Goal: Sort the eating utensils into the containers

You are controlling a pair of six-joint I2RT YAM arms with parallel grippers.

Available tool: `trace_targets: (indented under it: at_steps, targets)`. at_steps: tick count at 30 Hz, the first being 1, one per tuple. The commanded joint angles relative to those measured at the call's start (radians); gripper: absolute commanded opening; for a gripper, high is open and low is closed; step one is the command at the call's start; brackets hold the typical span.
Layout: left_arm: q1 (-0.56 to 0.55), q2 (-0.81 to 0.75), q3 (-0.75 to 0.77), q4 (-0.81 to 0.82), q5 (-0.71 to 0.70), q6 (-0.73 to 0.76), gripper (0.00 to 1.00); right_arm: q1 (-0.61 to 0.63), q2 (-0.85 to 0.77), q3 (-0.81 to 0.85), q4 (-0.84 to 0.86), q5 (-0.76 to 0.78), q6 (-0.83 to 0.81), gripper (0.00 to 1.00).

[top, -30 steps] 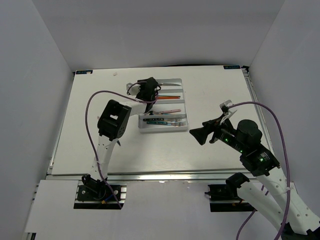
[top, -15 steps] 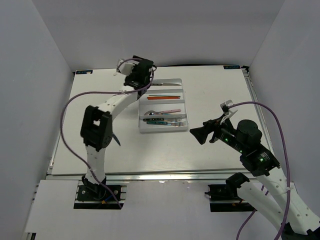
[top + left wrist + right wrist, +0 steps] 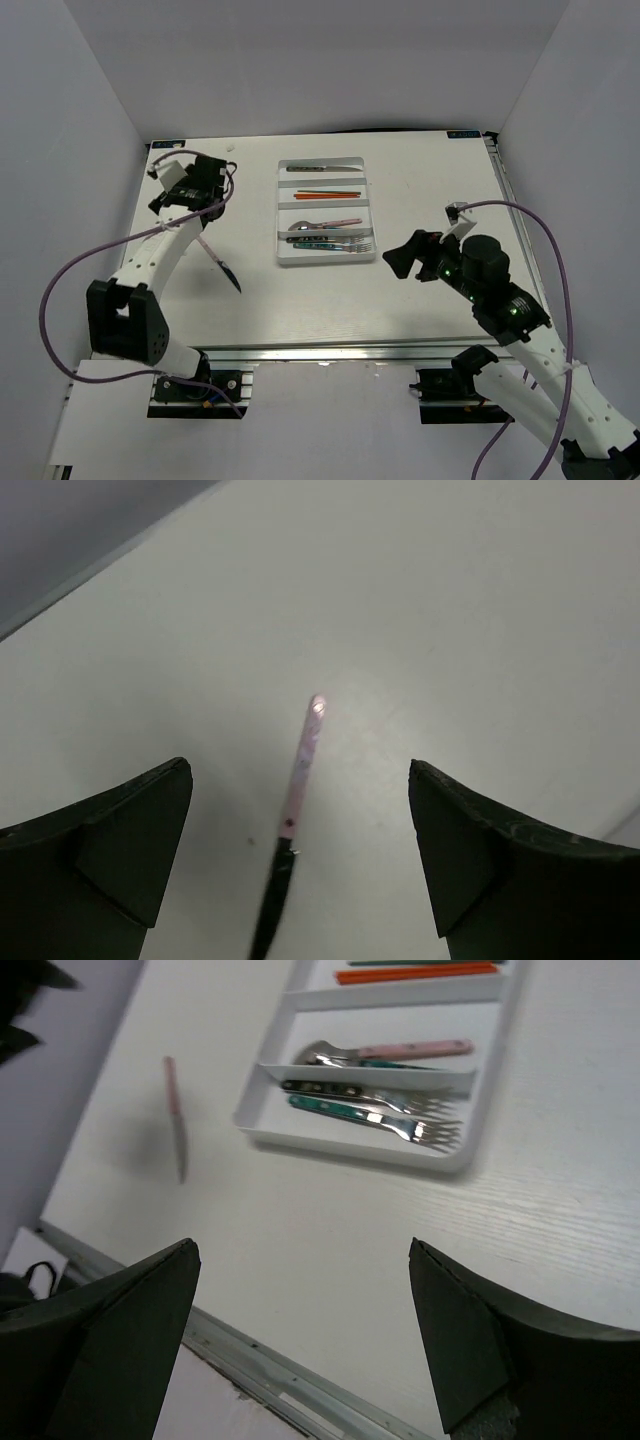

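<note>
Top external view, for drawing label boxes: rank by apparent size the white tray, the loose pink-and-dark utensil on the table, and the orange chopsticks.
Largest: white tray.
Then loose utensil and orange chopsticks, about equal in length; too close to rank.

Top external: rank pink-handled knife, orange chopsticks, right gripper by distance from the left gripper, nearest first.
1. pink-handled knife, on the table by the left gripper.
2. orange chopsticks, in the tray.
3. right gripper, beyond the tray.
</note>
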Motion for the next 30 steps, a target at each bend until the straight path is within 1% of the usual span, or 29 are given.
trace_targets:
  at_steps: [1, 2, 3, 4, 5, 6, 7, 10, 12, 14, 15, 19, 23, 25, 26, 28, 30]
  targets:
    - [0.005, 0.050, -0.025, -0.127, 0.082, 0.099, 0.98, 0.001, -0.083, -0.055, 0.179, -0.160, 0.006, 0.89]
    - [0.022, 0.065, -0.030, -0.115, 0.107, 0.118, 0.98, 0.001, -0.106, -0.071, 0.208, -0.181, 0.018, 0.89]
    - [0.031, 0.092, -0.045, -0.094, 0.185, 0.150, 0.98, 0.001, -0.108, -0.080, 0.230, -0.190, 0.029, 0.89]
    - [0.052, 0.106, -0.054, -0.059, 0.269, 0.205, 0.98, 0.001, -0.094, -0.078, 0.198, -0.190, 0.033, 0.89]
    - [0.063, 0.123, -0.058, -0.051, 0.270, 0.222, 0.98, 0.001, -0.083, -0.072, 0.198, -0.188, 0.034, 0.89]
    - [0.072, 0.158, -0.061, -0.046, 0.318, 0.236, 0.98, 0.001, -0.068, -0.065, 0.149, -0.182, 0.027, 0.89]
    - [0.080, 0.177, -0.059, -0.046, 0.334, 0.256, 0.98, 0.001, -0.053, -0.048, 0.123, -0.164, 0.026, 0.89]
    - [0.100, 0.237, -0.053, -0.075, 0.325, 0.245, 0.98, 0.001, -0.023, -0.040, 0.073, -0.147, 0.024, 0.89]
    - [0.123, 0.246, -0.074, -0.042, 0.346, 0.248, 0.98, 0.001, -0.035, -0.049, 0.073, -0.142, 0.029, 0.89]
    - [0.140, 0.264, -0.111, 0.013, 0.414, 0.266, 0.98, 0.001, -0.051, -0.063, 0.082, -0.141, 0.035, 0.89]
    - [0.141, 0.274, -0.117, 0.021, 0.426, 0.273, 0.94, 0.001, -0.057, -0.069, 0.089, -0.138, 0.038, 0.89]
    - [0.151, 0.320, -0.139, 0.061, 0.461, 0.262, 0.88, 0.001, -0.054, -0.075, 0.096, -0.130, 0.049, 0.89]
    - [0.154, 0.356, -0.145, 0.081, 0.468, 0.241, 0.85, 0.000, -0.051, -0.075, 0.104, -0.133, 0.049, 0.89]
    - [0.155, 0.376, -0.151, 0.092, 0.481, 0.234, 0.76, 0.001, -0.052, -0.075, 0.106, -0.135, 0.049, 0.89]
    - [0.155, 0.383, -0.156, 0.098, 0.491, 0.231, 0.68, 0.001, -0.054, -0.077, 0.104, -0.132, 0.046, 0.89]
    - [0.155, 0.395, -0.182, 0.115, 0.494, 0.221, 0.49, 0.001, -0.058, -0.075, 0.104, -0.124, 0.043, 0.89]
    - [0.155, 0.396, -0.208, 0.126, 0.488, 0.213, 0.44, 0.001, -0.060, -0.077, 0.101, -0.119, 0.041, 0.89]
